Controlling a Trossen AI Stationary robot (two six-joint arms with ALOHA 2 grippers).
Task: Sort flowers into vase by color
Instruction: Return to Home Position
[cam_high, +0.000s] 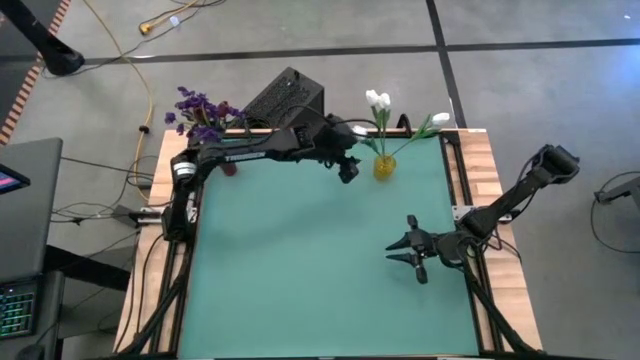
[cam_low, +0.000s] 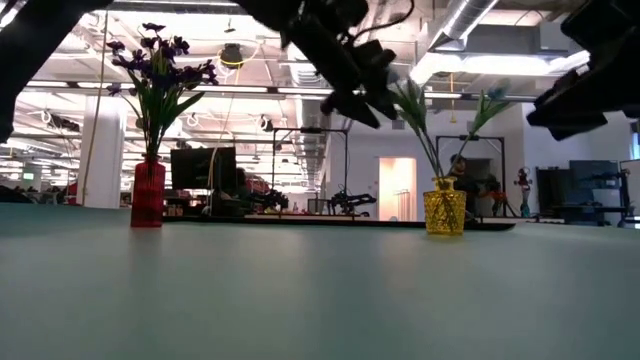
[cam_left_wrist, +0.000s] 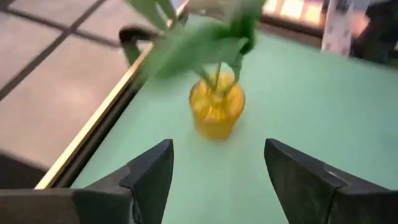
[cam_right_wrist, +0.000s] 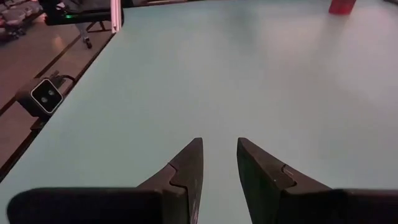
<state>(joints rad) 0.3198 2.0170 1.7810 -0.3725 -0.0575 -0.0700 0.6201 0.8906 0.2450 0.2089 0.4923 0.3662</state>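
White tulips (cam_high: 378, 99) on thin green stems stand in a small yellow textured vase (cam_high: 384, 167) at the far edge of the green mat (cam_high: 300, 290), right of centre. Seen from above, two heads sit close together over the far edge and one leans out to the right. Bushy purple blooms (cam_high: 200, 110) fill a red vase (cam_high: 231, 168) near the mat's far left corner, well apart from the yellow vase. The left gripper (cam_high: 348, 172) ends a dark arm stretched along the far edge and sits just left of the yellow vase, not touching it. The right gripper (cam_high: 400, 251) is over the right half of the mat, nearer, pointing left, well apart from both vases.

From table height, both vases stand upright, red on the left and yellow on the right. The purple blooms rise tall, while the tulip heads are hard to make out against the bright ceiling. The left gripper hangs high, just left of the tulip stems.

The left wrist camera shows its two dark fingers spread wide with nothing between them, and the yellow vase beyond under green leaves.

The right wrist camera shows its fingers parted by a narrow gap, holding nothing, over bare mat. A small grey camera box (cam_right_wrist: 42, 96) sits by the mat's near edge.
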